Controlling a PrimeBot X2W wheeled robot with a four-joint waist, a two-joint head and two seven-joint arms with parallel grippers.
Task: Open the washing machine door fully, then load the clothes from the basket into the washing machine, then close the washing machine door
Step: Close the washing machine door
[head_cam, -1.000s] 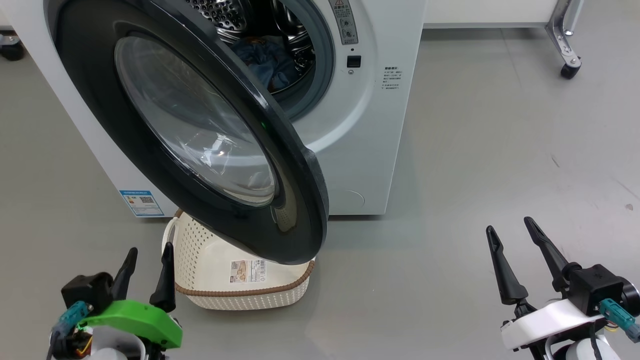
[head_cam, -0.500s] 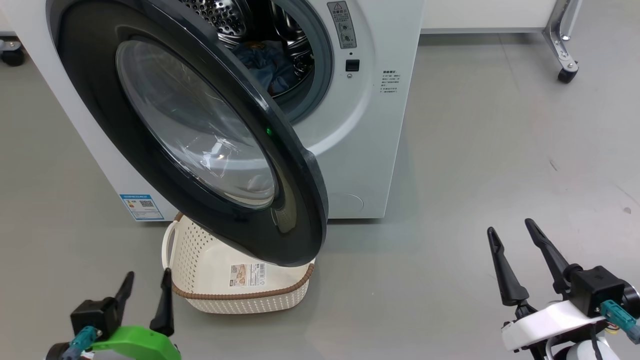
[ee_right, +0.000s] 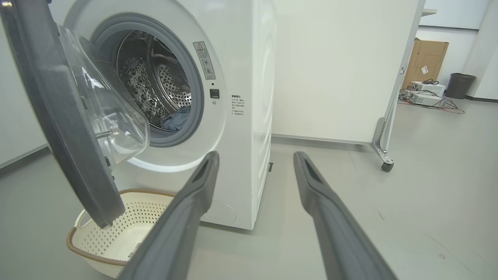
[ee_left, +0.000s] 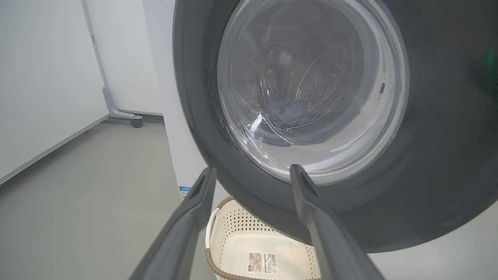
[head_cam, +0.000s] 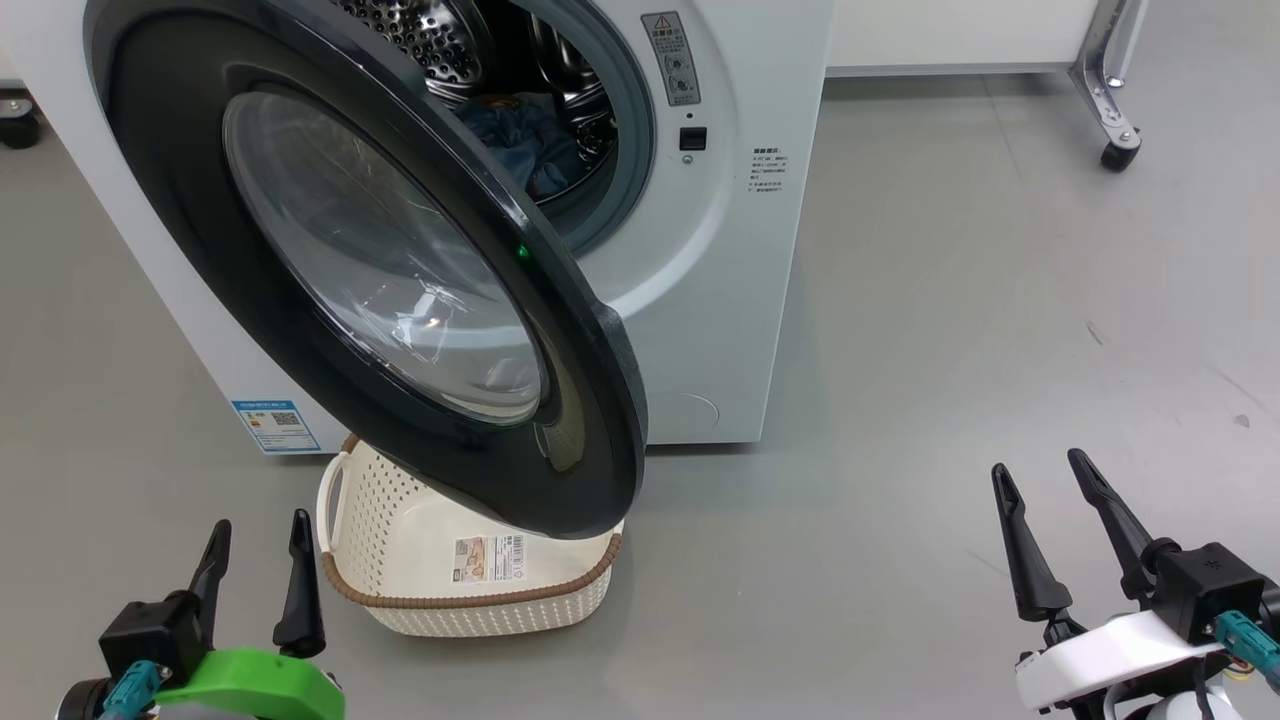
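The big washing machine (head_cam: 720,300) is white, its round door (head_cam: 380,260) has a glossy black rim; the perforated plastic basket (head_cam: 370,500) is cream-white with a brown woven rim.

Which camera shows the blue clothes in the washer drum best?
The head view: the crumpled blue fabric clothes lie in plain sight inside the shiny perforated steel drum. The right wrist view catches a small patch low in the drum; the left wrist view shows them dimly through the clear glass of the black-rimmed round door.

Grey floor (head_cam: 950,300) under washing machine (head_cam: 730,300), basket (head_cam: 500,615) just beside
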